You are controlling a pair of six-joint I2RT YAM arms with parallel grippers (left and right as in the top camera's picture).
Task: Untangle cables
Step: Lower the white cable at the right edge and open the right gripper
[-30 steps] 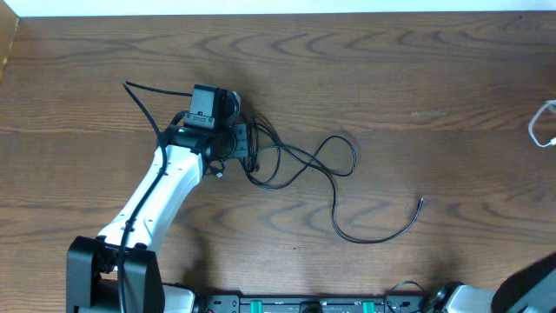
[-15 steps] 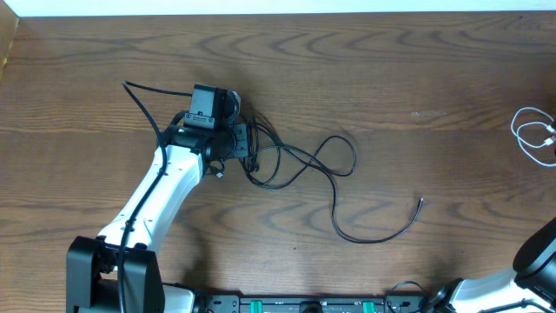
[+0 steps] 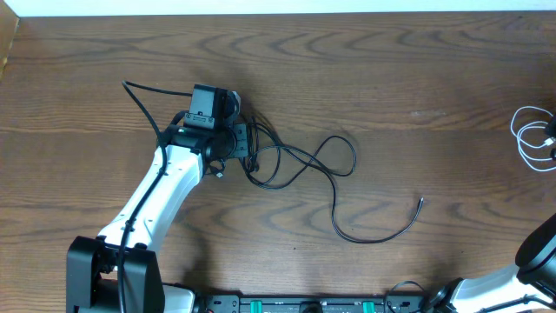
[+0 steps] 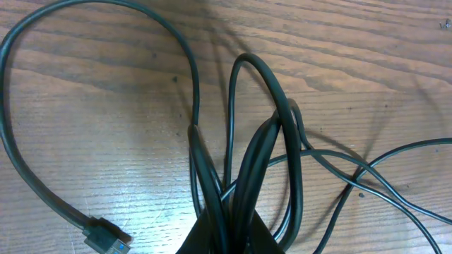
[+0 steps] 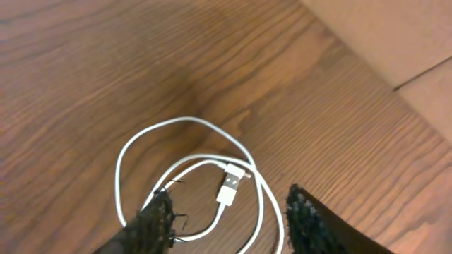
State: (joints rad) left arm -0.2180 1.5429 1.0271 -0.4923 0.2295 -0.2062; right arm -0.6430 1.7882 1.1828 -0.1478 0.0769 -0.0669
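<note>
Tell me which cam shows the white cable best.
Right wrist: the white cable is in the lower centre of the view, coil and plug lying between the right gripper's open fingers. Overhead shows it only small, at the frame's right edge. Left wrist shows just black cables.

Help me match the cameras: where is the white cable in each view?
Overhead: white cable at the far right edge, mid-height.
Left wrist: not in it; only black cables there.
Right wrist: lower centre, looped between the fingers of the right hand.
Shared landmark: the wooden table.
</note>
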